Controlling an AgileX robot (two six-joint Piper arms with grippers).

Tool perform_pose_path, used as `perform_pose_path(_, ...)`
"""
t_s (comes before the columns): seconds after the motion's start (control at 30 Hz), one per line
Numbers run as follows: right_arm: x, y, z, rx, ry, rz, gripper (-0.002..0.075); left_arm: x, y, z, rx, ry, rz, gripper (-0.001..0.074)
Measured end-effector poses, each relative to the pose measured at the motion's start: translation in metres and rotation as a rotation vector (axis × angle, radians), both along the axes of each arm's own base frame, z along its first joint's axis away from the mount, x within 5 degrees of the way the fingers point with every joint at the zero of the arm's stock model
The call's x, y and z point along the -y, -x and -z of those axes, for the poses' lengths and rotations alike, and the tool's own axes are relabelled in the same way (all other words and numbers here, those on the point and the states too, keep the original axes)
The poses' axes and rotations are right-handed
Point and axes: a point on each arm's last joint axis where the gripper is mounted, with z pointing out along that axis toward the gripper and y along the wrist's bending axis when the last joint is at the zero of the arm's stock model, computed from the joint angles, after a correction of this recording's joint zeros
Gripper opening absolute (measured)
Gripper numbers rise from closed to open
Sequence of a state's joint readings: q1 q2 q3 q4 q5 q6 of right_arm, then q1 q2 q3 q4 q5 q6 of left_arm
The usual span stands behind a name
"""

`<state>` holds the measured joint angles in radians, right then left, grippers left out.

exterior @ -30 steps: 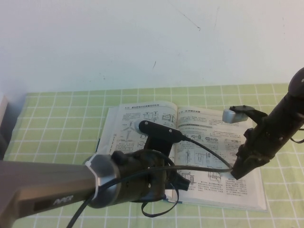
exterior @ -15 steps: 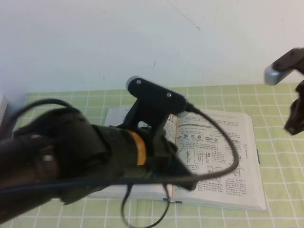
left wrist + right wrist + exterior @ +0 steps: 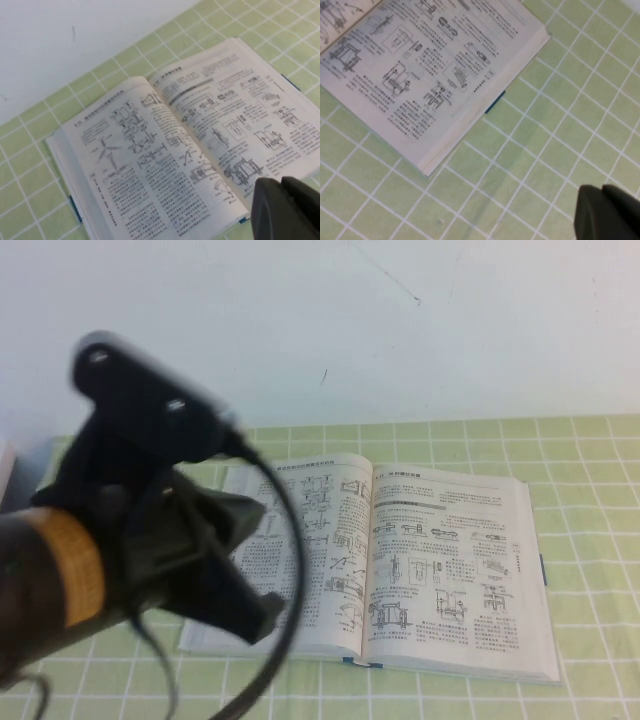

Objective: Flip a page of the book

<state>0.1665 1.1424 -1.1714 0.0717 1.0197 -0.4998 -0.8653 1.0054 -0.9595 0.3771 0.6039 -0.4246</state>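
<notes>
The book (image 3: pixel 430 560) lies open and flat on the green checked mat; it also shows in the left wrist view (image 3: pixel 170 140) and the right wrist view (image 3: pixel 415 70). Both open faces are densely printed with drawings and text. No leaf stands up, and the page with the mostly blank face is not visible. My left gripper (image 3: pixel 245 605) is raised close to the camera, over the book's left front edge. In the left wrist view its fingers (image 3: pixel 281 184) are shut and empty. My right gripper (image 3: pixel 601 191) is out of the high view, shut and empty above bare mat beside the book's corner.
The green checked mat (image 3: pixel 590 490) covers the table up to a white wall (image 3: pixel 400 330). A pale object (image 3: pixel 5 475) shows at the left edge. A blue cover edge (image 3: pixel 495 103) sticks out under the pages.
My left arm has swung up and left, off the middle of the book. My right arm has pulled away right, out of the high view. The book lies uncovered.
</notes>
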Motion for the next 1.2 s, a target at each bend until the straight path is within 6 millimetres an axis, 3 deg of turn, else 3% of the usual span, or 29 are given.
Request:
perform_pose_path(0.1, 0.005, 0.031, 0.010, 0.059, -0.012, 0.008, -0.0002, -0.018, 0.012, 0.006, 0.057, 0.047, -0.028, -0.0004)
perform_pose_path(0.23, 0.012, 0.066, 0.040, 0.123, -0.024, 0.016, -0.0002, -0.045, 0.030, 0.019, 0.138, 0.095, -0.051, -0.0004)
perform_pose_path(0.53, 0.021, 0.123, 0.096, 0.314, -0.097, 0.057, -0.0002, -0.094, 0.068, 0.057, 0.298, 0.161, -0.065, -0.0004)
perform_pose_path(0.73, 0.020, 0.136, 0.115, 0.325, -0.169, 0.070, -0.0002, -0.108, 0.078, 0.070, 0.348, 0.169, -0.072, -0.0004)
perform_pose_path(1.2, 0.019, 0.138, 0.119, 0.275, -0.177, 0.068, -0.0002, -0.109, 0.078, 0.070, 0.359, 0.165, -0.073, -0.0004)
